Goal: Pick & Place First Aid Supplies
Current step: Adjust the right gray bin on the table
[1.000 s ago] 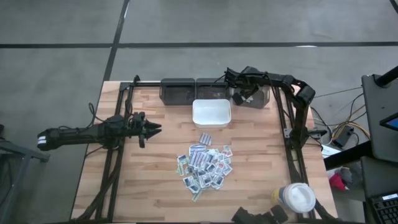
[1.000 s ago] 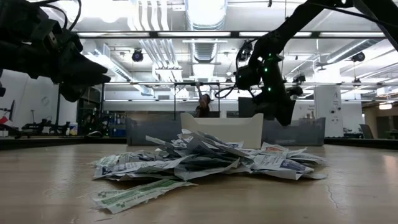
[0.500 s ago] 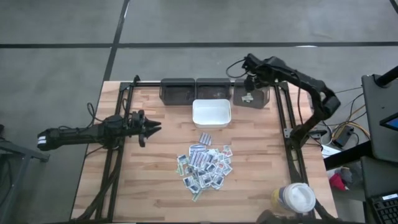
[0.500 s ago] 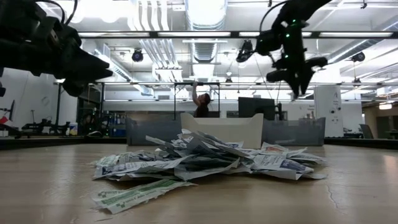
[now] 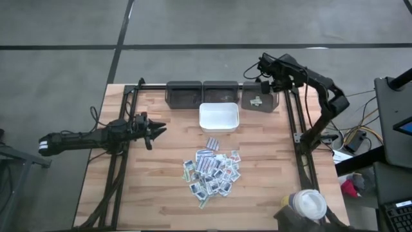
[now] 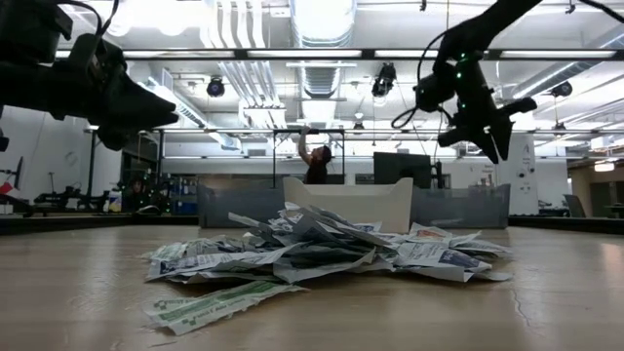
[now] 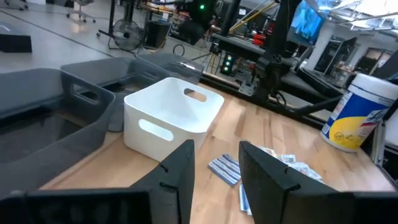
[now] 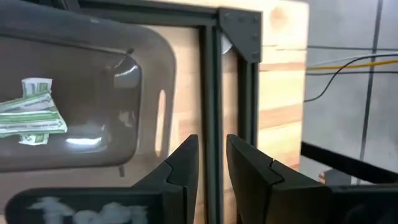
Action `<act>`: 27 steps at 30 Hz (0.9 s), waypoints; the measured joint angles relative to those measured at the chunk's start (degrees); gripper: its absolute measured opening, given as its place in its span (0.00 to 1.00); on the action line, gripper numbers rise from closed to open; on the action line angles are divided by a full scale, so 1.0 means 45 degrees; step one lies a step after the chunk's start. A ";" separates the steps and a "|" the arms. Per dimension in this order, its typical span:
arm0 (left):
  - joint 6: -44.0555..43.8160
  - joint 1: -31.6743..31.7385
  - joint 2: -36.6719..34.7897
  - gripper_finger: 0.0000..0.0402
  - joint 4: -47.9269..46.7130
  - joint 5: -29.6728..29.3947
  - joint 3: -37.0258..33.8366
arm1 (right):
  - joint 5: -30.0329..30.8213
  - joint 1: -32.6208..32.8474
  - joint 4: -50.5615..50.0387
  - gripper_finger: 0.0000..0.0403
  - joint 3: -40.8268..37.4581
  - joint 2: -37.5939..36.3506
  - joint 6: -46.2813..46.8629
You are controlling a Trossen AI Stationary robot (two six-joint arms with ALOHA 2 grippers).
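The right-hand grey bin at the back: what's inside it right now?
The grey bin holds at least two packets, white with green print, lying crossed on its floor. Nothing else shows in it; the bin's left end lies outside the right wrist view. The right gripper is just beyond its right edge, empty.

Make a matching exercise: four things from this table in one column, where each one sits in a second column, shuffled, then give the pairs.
Things:
1. white tray
2. pile of packets
3. jar
4. green-printed packets

Places:
A. in the rightmost grey bin at the far edge
B. near right corner of the table
C. middle of the table, on the near side of the tray
D. just in front of the middle grey bin

Pairs: 1-D, 2-C, 3-B, 4-A
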 joint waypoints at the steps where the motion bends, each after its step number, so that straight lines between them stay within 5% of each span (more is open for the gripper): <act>1: 0.0079 0.0000 0.0000 0.30 0.0004 0.0000 0.0002 | 0.0000 -0.0011 0.0001 0.19 -0.0005 0.0153 -0.0003; 27: 0.0126 0.0000 0.0000 0.30 0.0000 0.0000 0.0000 | -0.0010 -0.0591 0.0932 0.17 -0.0010 0.1664 -0.0673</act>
